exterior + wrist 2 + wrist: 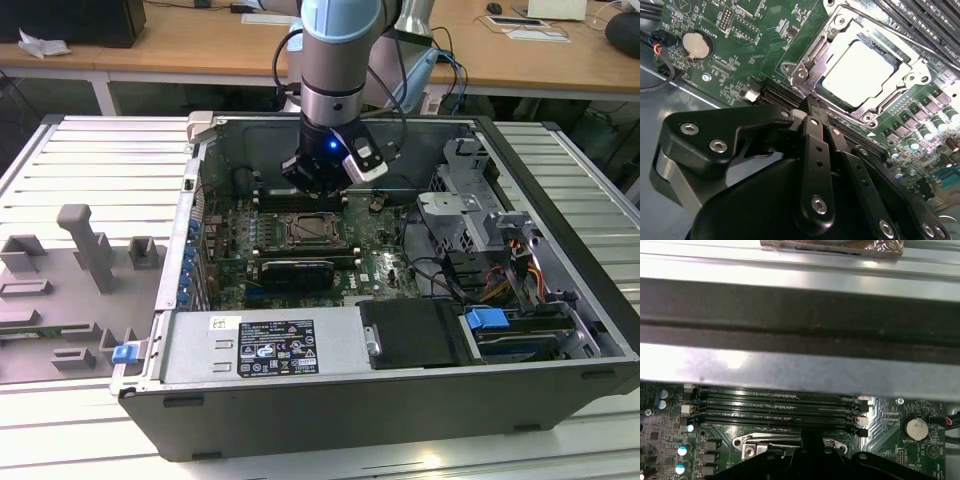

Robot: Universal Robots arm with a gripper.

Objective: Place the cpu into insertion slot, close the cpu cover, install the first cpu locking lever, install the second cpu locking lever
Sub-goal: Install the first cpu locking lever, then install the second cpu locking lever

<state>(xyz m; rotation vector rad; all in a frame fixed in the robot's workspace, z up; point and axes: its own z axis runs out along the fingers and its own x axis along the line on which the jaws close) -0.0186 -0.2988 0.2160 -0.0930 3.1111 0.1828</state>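
In the insertion slot (860, 75) on the green motherboard (740, 45): cpu (857, 74), pale silver-grey square, lying flat, no long axis. cpu cover (832, 42) lies flat around it, framing the chip. Gripper (812, 107) just beside the socket, fingers pressed together, holding nothing.
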